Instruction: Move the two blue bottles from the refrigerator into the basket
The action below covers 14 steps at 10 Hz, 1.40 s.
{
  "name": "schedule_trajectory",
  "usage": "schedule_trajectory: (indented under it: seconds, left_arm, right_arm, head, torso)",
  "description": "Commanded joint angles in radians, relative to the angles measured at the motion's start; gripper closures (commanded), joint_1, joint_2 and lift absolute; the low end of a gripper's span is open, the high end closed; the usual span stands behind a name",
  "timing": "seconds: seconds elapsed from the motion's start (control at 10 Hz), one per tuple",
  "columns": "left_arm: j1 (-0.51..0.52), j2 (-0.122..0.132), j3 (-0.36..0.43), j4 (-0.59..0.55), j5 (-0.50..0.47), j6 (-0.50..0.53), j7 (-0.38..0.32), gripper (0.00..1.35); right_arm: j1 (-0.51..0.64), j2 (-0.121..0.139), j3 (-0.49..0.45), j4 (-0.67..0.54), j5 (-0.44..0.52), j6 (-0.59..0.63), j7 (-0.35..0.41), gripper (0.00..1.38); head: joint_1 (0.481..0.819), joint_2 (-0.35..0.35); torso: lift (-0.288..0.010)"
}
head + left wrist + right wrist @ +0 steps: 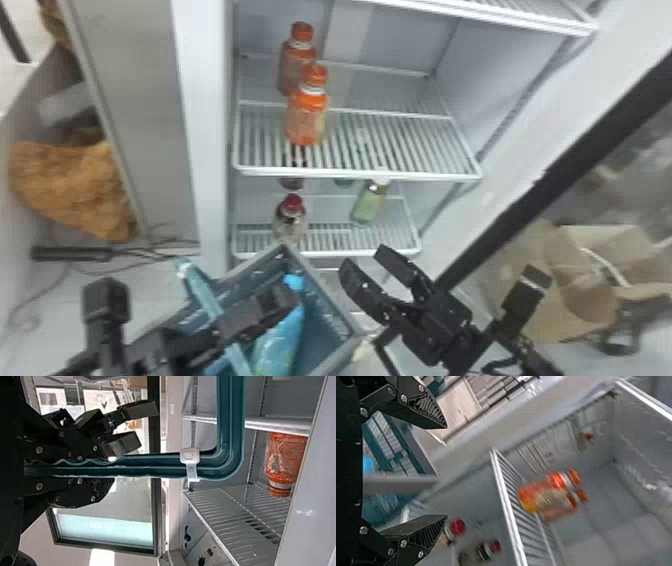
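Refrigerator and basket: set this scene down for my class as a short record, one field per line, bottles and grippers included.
Basket: grey-blue, in front of the refrigerator
In basket: at least one blue bottle
Upper visible shelf: two orange bottles, standing
Shelf below: a red-capped bottle and a green bottle among its bottles
Left gripper: closed on the basket's teal handle
Right gripper: open and empty, to the basket's right

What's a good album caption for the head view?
Blue plastic bottle inside a blue-grey plastic basket, open black right pincer before white wire refrigerator shelves.
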Motion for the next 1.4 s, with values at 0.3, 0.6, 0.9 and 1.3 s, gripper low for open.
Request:
schedule_trajectory:
  seconds: [0.3,0.6,0.9,1.3]
  left_arm:
    - [0.004,-0.006,-0.001,0.007,-0.003,0.001,0.003,1.20]
    - [0.001,-0.009,-0.001,0.010,-0.003,0.001,0.003,1.20]
    - [0.001,-0.011,0.003,0.010,-0.005,0.001,0.003,1.20]
    - [0.001,-0.014,0.005,0.015,-0.005,0.001,0.003,1.20]
  right_arm:
    - [0.101,0.032,-0.075,0.117,0.014,-0.320,0.000,0.28]
    - [0.165,0.038,-0.095,0.104,0.016,-0.384,0.000,0.28]
    - [0.238,0.068,-0.147,0.036,0.056,-0.418,-0.005,0.28]
    - [0.307,0.105,-0.205,0.014,0.083,-0.465,-0.009,0.28]
  head:
    - [0.695,-0.350]
    - [0.695,-0.350]
    - [0.695,-0.350]
    - [0.695,-0.350]
  torso:
    - [-0.010]
    - [-0.010]
    - [-0.010]
    - [-0.010]
